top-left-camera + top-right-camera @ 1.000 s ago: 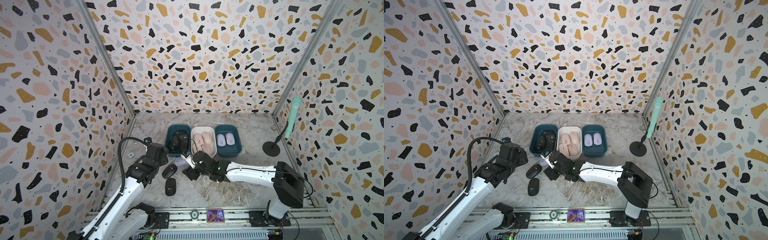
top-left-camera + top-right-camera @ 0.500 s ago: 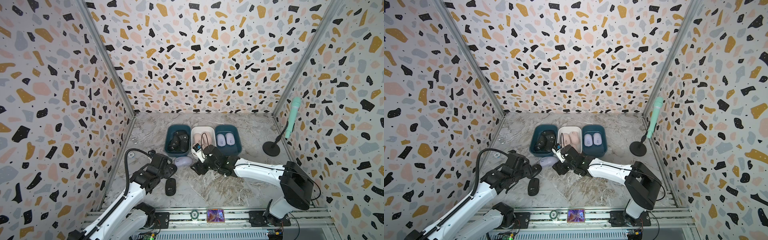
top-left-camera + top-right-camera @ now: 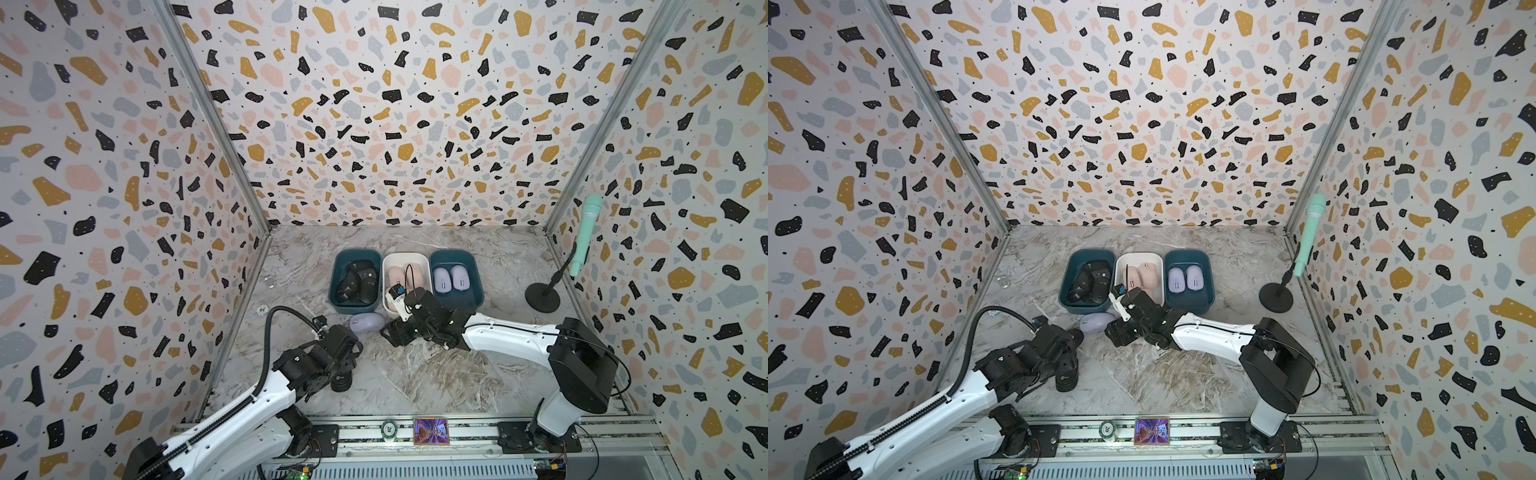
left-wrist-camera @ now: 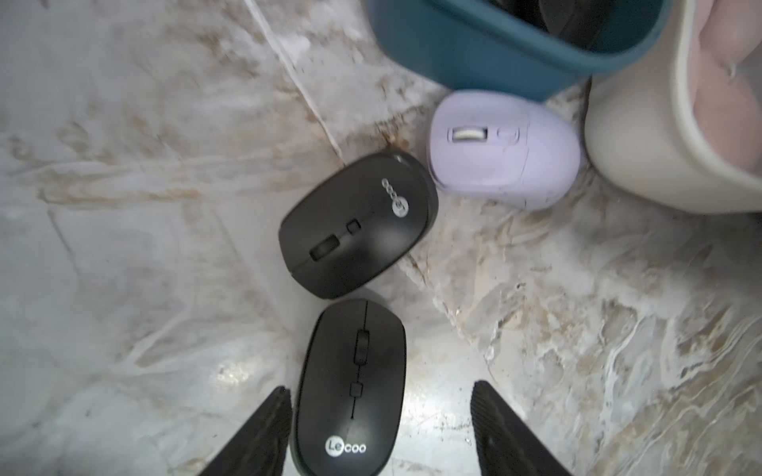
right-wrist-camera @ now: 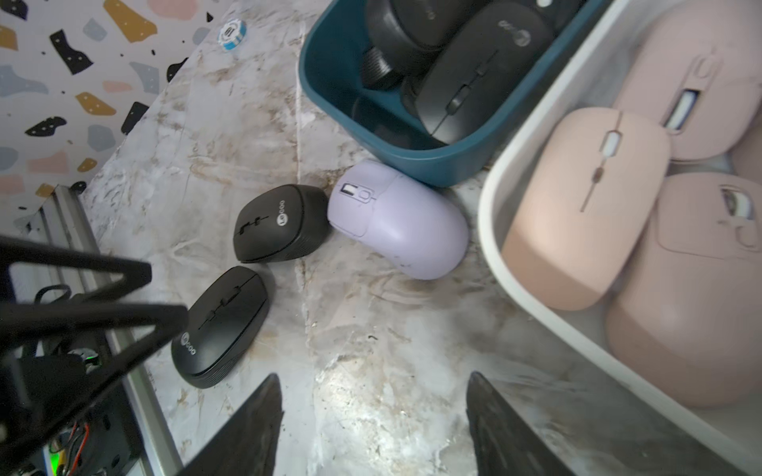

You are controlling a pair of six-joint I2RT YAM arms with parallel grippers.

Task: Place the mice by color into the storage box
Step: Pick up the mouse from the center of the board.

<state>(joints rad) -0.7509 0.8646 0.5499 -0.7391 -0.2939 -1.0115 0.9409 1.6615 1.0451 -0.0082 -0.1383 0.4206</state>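
Note:
Three storage boxes stand in a row. The left teal box [image 3: 335, 286] holds black mice, the white box [image 3: 387, 266] holds pink mice, and the right teal box [image 3: 477, 286] holds two lavender mice. A lavender mouse [image 3: 365, 323] [image 4: 503, 152] lies on the table against the left teal box. Two black mice lie beside it, one [image 4: 356, 224] farther out and one [image 4: 350, 387] nearer. My left gripper [image 4: 379, 399] is open above the nearer black mouse, not yet around it. My right gripper [image 5: 373, 391] is open and empty, just right of the lavender mouse.
A mint microphone [image 3: 585, 232] on a black stand [image 3: 542, 297] is at the right wall. A poker chip [image 3: 262, 309] lies near the left wall. Another chip [image 3: 388, 427] and a colourful card [image 3: 431, 431] sit on the front rail.
My left gripper has come forward from beside the left teal box and is now coming down over the nearer black mouse. The right gripper has backed slightly off the lavender mouse, which now lies uncovered.

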